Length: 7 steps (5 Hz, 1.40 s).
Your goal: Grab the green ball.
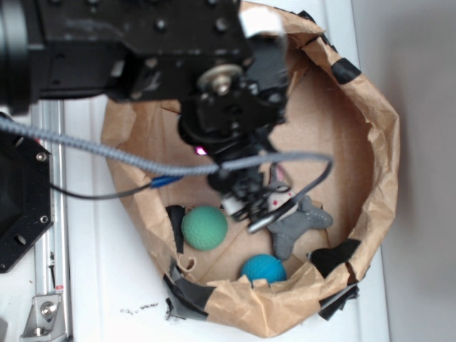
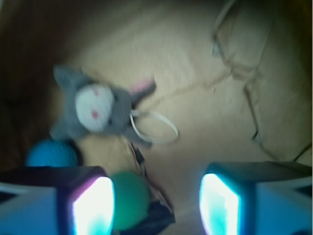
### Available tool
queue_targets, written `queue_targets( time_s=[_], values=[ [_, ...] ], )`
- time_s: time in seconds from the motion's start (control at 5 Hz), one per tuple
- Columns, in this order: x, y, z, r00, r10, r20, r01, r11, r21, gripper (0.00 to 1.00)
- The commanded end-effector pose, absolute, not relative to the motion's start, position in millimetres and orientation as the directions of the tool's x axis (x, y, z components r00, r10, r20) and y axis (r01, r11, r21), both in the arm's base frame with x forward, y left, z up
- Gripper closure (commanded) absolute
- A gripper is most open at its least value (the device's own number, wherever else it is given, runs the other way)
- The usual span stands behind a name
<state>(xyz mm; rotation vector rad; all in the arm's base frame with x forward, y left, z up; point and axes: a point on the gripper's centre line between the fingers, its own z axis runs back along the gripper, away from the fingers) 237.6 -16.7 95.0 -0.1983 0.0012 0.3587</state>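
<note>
Green ball (image 1: 204,228) round, no long axis; pincer (image 2: 156,200) agape, empty, just beside.

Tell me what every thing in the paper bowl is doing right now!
green ball: lying loose on the floor, not grabbed.
blue ball: resting by the paper wall, untouched.
plush bunny: lying flat, face up, loop loose beside it.
gripper: open, holding nothing, the green ball beside one finger.
</note>
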Motion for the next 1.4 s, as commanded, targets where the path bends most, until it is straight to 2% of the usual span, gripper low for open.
queue_targets(
  time_s=[0.0, 0.2, 0.4, 0.6, 0.8, 1.0, 1.2],
  values=[
    [220.5, -68.2, 56.5, 0.982, 0.176, -0.074, -0.186, 0.966, -0.178, 0.0],
    [200.9, -82.4, 33.2, 0.992, 0.109, -0.064, -0.114, 0.991, -0.077, 0.0],
    [207.0, -87.2, 25.2, 0.989, 0.12, -0.087, -0.129, 0.986, -0.107, 1.0],
    [211.4, -88.5, 33.2, 0.989, 0.119, -0.088, -0.13, 0.983, -0.13, 1.0],
    [213.6, -81.0, 45.7, 0.991, 0.133, -0.032, -0.136, 0.982, -0.128, 1.0],
    [221.4, -60.5, 68.2, 0.986, 0.166, 0.023, -0.163, 0.982, -0.094, 1.0],
    [236.7, -14.6, 121.2, 0.964, 0.212, 0.161, -0.216, 0.976, 0.007, 1.0]
  ],
)
